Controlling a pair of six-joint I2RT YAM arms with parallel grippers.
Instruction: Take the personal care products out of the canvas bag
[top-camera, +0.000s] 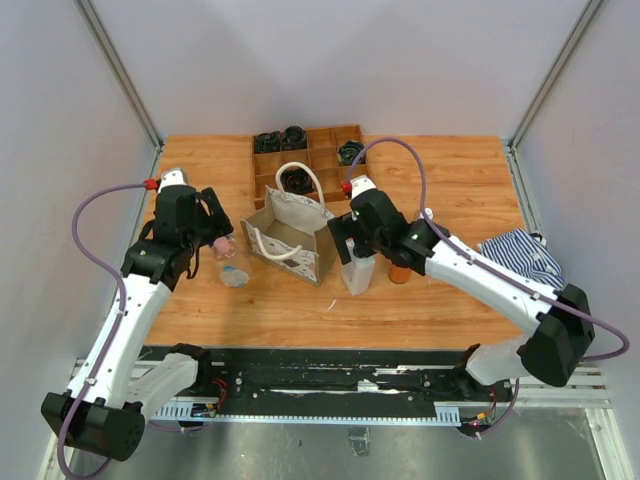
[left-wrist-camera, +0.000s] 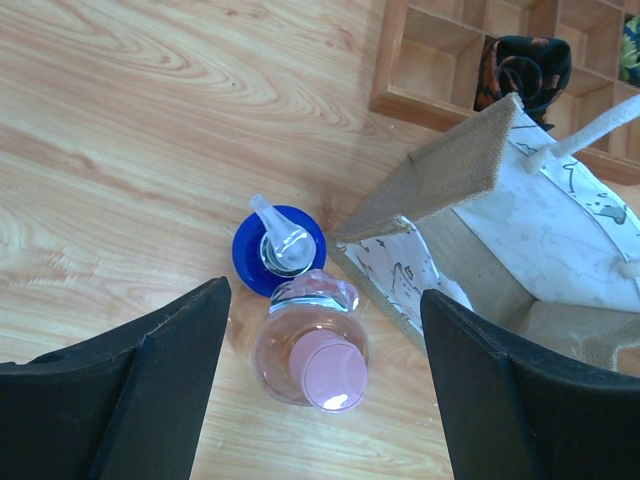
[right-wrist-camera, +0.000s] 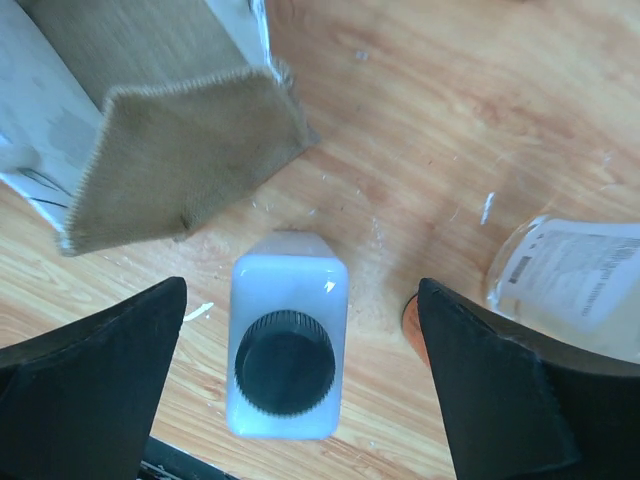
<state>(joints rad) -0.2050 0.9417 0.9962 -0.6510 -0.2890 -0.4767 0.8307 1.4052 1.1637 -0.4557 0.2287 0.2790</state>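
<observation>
The canvas bag (top-camera: 290, 238) stands open mid-table, with rope handles. To its left a pink-capped bottle (left-wrist-camera: 320, 358) stands upright beside a blue bottle (left-wrist-camera: 281, 240) with a silver pump. My left gripper (left-wrist-camera: 322, 318) hangs open over the pink-capped bottle, with its fingers apart from it on both sides. To the right of the bag stands a tall pale bottle (right-wrist-camera: 288, 355) with a black cap. My right gripper (right-wrist-camera: 300, 295) is open around it, with gaps on both sides. An amber bottle (top-camera: 400, 272) stands just right of the pale one. A clear labelled container (right-wrist-camera: 570, 272) lies further right.
A wooden compartment tray (top-camera: 318, 142) with black coiled rolls sits behind the bag. A blue-and-white striped cloth (top-camera: 522, 255) lies at the right edge. The bag's corner (right-wrist-camera: 185, 165) is close to my right gripper's left finger.
</observation>
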